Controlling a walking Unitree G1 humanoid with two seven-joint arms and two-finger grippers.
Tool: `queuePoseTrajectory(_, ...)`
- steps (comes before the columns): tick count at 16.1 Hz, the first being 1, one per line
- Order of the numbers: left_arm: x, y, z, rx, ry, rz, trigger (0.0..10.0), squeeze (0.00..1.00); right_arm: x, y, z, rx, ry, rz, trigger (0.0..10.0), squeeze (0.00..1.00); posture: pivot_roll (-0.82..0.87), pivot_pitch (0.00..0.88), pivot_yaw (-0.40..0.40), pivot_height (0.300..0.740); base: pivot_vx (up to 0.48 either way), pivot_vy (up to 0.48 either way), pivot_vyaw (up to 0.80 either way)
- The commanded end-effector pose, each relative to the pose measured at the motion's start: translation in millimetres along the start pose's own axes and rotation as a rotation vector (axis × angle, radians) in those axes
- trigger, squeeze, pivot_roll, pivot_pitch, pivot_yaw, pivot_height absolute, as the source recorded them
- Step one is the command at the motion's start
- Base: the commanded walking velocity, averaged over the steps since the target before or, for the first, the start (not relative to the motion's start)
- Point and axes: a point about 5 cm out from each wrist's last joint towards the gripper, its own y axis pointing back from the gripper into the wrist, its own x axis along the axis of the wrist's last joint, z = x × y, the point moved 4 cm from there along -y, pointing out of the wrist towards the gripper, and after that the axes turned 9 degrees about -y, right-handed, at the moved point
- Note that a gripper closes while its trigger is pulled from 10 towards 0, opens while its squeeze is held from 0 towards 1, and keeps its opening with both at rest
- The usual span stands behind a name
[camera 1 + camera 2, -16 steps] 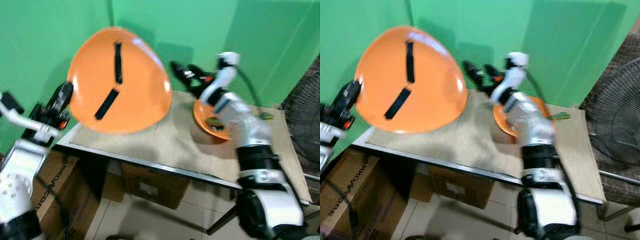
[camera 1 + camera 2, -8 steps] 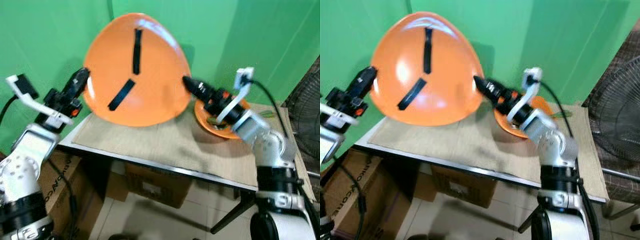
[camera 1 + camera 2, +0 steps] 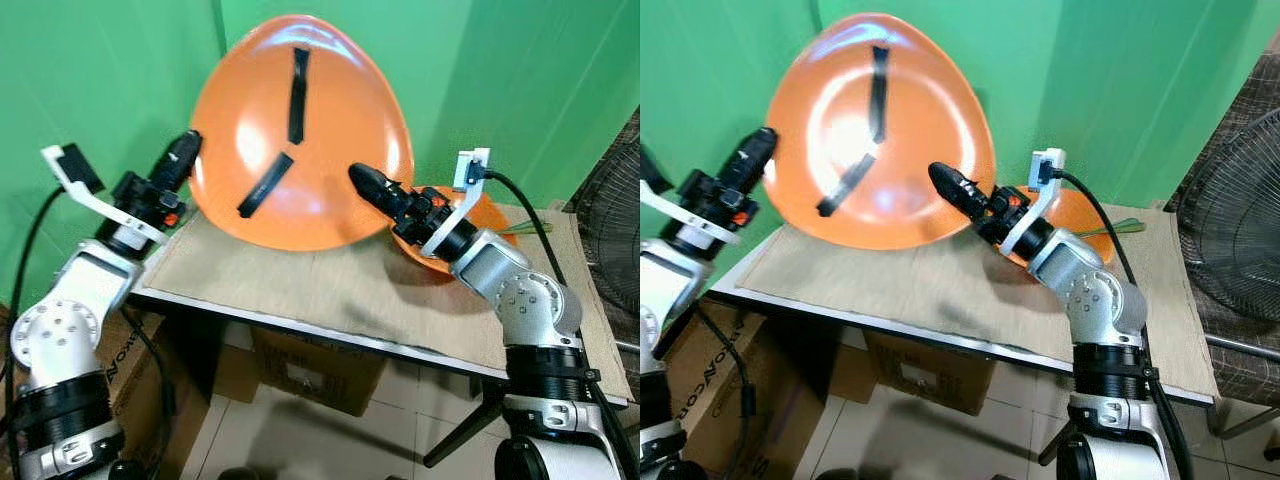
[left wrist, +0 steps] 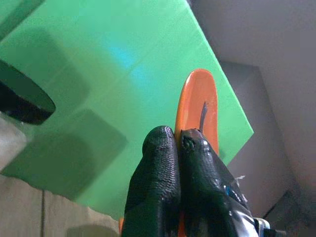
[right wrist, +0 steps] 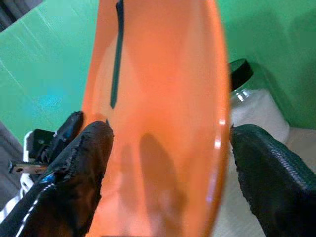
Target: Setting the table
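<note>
A large orange plate point(image 3: 330, 190) with two black strips on it is held up on edge above the table's left half. My left gripper point(image 3: 186, 156) is shut on its left rim; in the left wrist view the fingers point(image 4: 165, 182) pinch the plate point(image 4: 197, 96) edge-on. My right gripper point(image 3: 362, 181) reaches in from the right at the plate's lower right part. In the right wrist view it point(image 5: 170, 132) stands open, one finger on each side of the plate point(image 5: 163, 89). Behind the right arm an orange bowl point(image 3: 488, 212) rests on the table.
The table carries a beige cloth mat point(image 3: 330, 290). A green utensil point(image 3: 520, 232) lies by the bowl. A glass jar with a black lid point(image 5: 243, 74) stands behind the plate. Cardboard boxes point(image 3: 300, 372) sit under the table, a fan point(image 3: 612, 225) at the right, a green wall behind.
The left gripper has carried the plate up and rightward. The right gripper has swung from over the bowl to the plate's right side, fingers now straddling it.
</note>
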Motion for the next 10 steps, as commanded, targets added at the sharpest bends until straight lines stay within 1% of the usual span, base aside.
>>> queuePoseTrajectory(1, 9.1, -8.9, 11.1, -0.066, 0.002, 0.042, 0.0, 0.0, 1.8, -0.9, -3.4, 0.008, -0.005, 0.002, 0.0, 0.0, 0.1, 0.0, 0.03, 0.74, 0.0, 0.0, 0.0)
queuePoseTrajectory(4, 7.6, -11.2, 11.9, -0.074, 0.007, 0.042, 0.0, 0.0, 0.9, -1.4, -4.4, 0.008, -0.022, 0.002, 0.0, 0.0, 0.09, 0.0, 0.027, 0.74, 0.0, 0.0, 0.0)
queuePoseTrajectory(10, 11.0, -12.3, 8.8, -0.061, 0.004, 0.062, 0.0, 0.0, 2.6, -1.8, -10.9, 0.062, -0.056, 0.014, 0.0, 0.0, 0.09, 0.0, 0.021, 0.74, 0.0, 0.0, 0.0)
